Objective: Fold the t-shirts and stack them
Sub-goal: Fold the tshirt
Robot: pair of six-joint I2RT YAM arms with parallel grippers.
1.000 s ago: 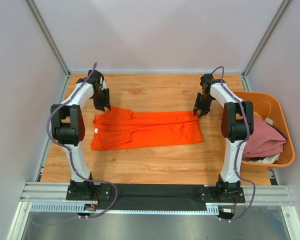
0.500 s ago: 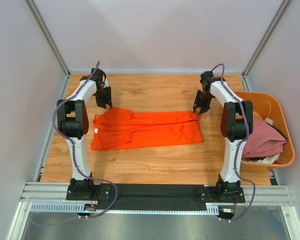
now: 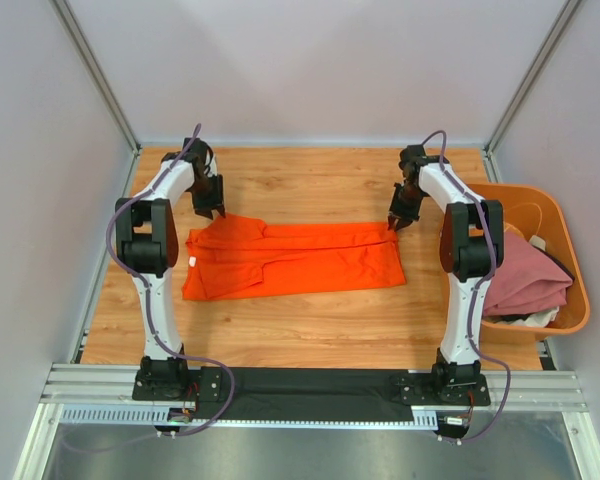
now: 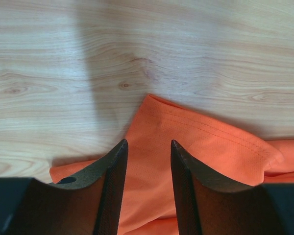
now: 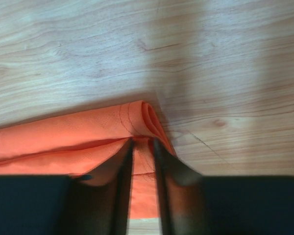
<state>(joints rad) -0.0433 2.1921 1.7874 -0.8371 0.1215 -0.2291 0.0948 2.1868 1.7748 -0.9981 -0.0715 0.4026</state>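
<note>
Lying flat on the light wooden tabletop point(image 3: 310, 180), a bright orange short-sleeved cloth t-shirt point(image 3: 300, 258) is seen folded into a long band that runs from left to right between the two arms. The left hand point(image 3: 212, 212) is held over the far left corner of the band. In the left wrist view the left hand point(image 4: 148, 143) is seen with its fingers spread apart, and a stitched corner of the garment point(image 4: 196, 147) lies under and between the tips. The right hand point(image 3: 398, 222) is set at the far right corner of the band. In the right wrist view the right hand point(image 5: 143, 141) is seen with its fingers drawn close together, and a ridge of orange cloth point(image 5: 63, 132) lies in the narrow gap just behind the rolled hem. A dusty pink cloth t-shirt point(image 3: 520, 280) is heaped in a rigid orange plastic tub point(image 3: 520, 200) at the right edge of the tabletop.
</note>
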